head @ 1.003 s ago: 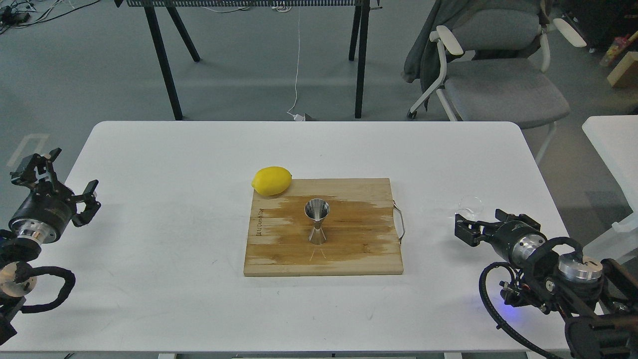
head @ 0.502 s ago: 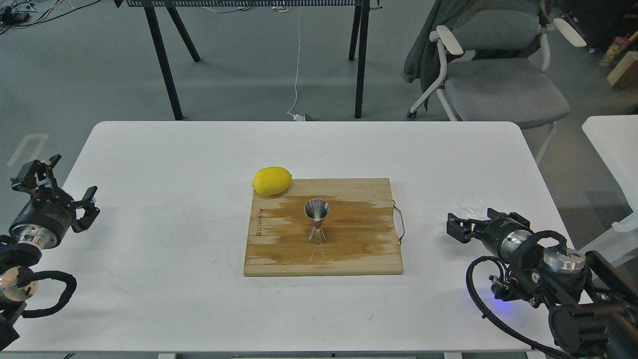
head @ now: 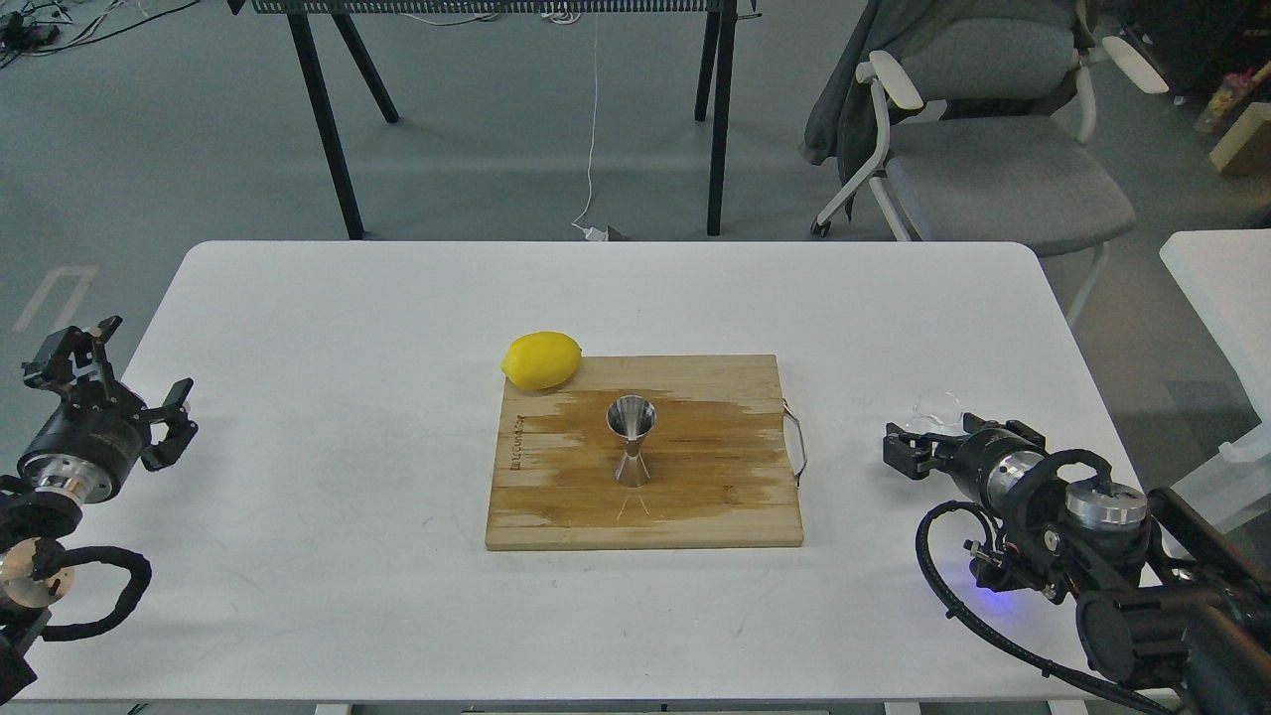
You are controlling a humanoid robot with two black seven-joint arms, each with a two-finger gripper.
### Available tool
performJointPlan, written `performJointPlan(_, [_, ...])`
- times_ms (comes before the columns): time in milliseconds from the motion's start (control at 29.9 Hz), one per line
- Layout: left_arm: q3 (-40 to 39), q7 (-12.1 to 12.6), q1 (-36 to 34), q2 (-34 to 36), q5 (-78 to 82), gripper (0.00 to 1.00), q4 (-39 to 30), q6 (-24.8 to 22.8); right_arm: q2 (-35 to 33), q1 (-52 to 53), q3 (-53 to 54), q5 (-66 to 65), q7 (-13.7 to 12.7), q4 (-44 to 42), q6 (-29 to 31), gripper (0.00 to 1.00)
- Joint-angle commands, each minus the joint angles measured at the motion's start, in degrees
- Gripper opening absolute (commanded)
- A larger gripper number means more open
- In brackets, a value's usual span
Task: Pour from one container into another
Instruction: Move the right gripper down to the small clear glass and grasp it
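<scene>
While the glass cup stood on the table just behind the right gripper, which was open, though whether it held anything could not be told, the jigger was left upright on the cutting board, well apart. The left gripper was held spread wide and empty. The cup could be knocked over, it was judged, if nudged by a misaligned finger.

A white table carries a wooden cutting board at its middle, a yellow lemon touching the board's far left corner, and a clear glass cup well right of the board.
</scene>
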Motion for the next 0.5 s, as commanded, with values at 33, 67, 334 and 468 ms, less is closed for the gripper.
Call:
performJointPlan(33, [0.0, 0.0, 0.0, -0.2, -0.1, 0.99, 1.3, 0.0, 0.0, 0.8, 0.0, 0.0, -0.1, -1.3, 0.3, 0.96])
performJointPlan(67, [0.0, 0.0, 0.0, -0.5, 0.0, 0.99, 1.6, 0.0, 0.0, 0.8, 0.0, 0.0, 0.0, -1.4, 0.4, 0.96])
performJointPlan(334, [0.1, 0.0, 0.0, -0.8, 0.0, 0.99, 1.7, 0.0, 0.0, 1.2, -0.1, -0.3, 0.1, -1.6, 0.5, 0.89])
performJointPlan(468, [0.1, 0.0, 0.0, -0.9, -0.1, 0.99, 2.0, 0.0, 0.1, 1.3, -0.1, -0.5, 0.1, -1.5, 0.5, 0.8])
